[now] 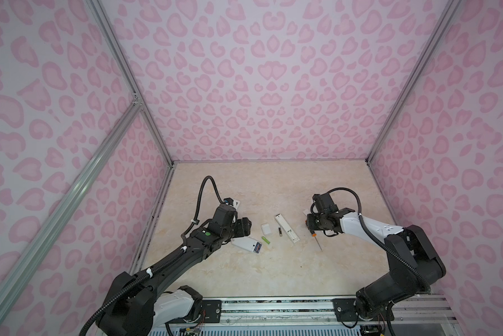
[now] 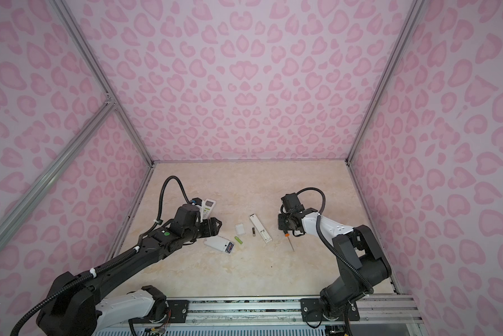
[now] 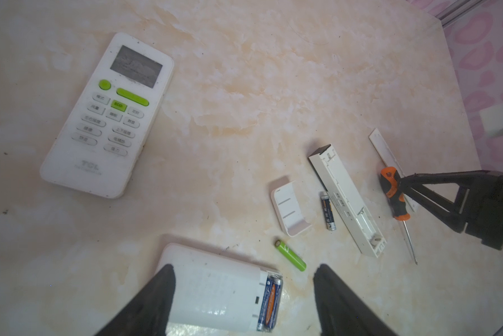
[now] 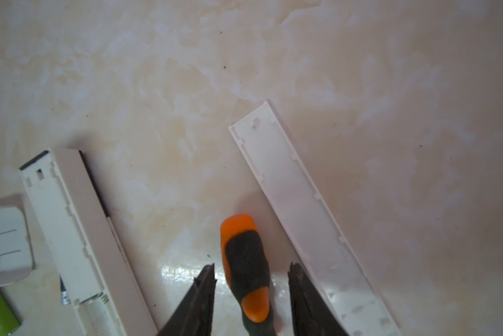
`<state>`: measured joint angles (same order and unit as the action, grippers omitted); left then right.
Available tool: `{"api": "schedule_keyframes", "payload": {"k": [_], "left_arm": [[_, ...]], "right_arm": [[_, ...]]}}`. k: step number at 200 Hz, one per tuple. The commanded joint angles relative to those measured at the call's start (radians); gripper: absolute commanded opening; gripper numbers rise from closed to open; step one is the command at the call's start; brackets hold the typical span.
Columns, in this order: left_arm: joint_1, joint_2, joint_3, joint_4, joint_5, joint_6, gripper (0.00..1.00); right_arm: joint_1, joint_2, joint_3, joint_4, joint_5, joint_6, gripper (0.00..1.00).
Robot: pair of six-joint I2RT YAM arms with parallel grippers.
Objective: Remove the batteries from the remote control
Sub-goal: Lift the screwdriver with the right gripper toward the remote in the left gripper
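Observation:
A white remote control [image 3: 215, 293] lies face down with its compartment open and two blue-and-orange batteries [image 3: 270, 302] inside. My left gripper [image 3: 244, 266] hangs open over it, one finger above its body, the other past the compartment end. A lime green battery [image 3: 291, 255] and a black battery [image 3: 328, 211] lie loose on the table, seen in both top views [image 1: 265, 240]. A slim white remote [image 3: 346, 200] lies open beside them. My right gripper [image 4: 252, 265] stands open around the handle of the orange-and-black screwdriver [image 4: 246, 261], with a gap on each side.
A white remote with green buttons [image 3: 108, 116] lies face up at the back left. A small white battery cover [image 3: 289, 209] sits between the remotes. A long white cover strip [image 4: 311, 215] lies beside the screwdriver. Pink patterned walls [image 1: 273, 87] close in the table.

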<state>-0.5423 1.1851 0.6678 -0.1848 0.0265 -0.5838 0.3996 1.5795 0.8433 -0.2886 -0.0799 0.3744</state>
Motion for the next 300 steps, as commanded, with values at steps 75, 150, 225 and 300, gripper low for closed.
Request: {"api": "schedule_keyframes", "payload": {"k": [75,150,225,300], "left_arm": [[-0.093,-0.010,0.024,0.025,-0.053,0.052,0.78],[-0.305,-0.038,0.053,0.107,-0.159,0.169,0.98],[-0.305,-0.080,0.057,0.249,0.055,0.159,1.00],[-0.303,0.018,0.013,0.493,0.267,-0.021,0.82]], "right_arm": [[0.039,0.120,0.026,-0.023,-0.019,0.001,0.23],[0.057,-0.011,0.014,0.013,0.000,0.028,0.01],[0.086,-0.210,-0.006,0.155,-0.079,0.124,0.00],[0.142,-0.346,-0.145,0.603,-0.223,0.311,0.00]]}}
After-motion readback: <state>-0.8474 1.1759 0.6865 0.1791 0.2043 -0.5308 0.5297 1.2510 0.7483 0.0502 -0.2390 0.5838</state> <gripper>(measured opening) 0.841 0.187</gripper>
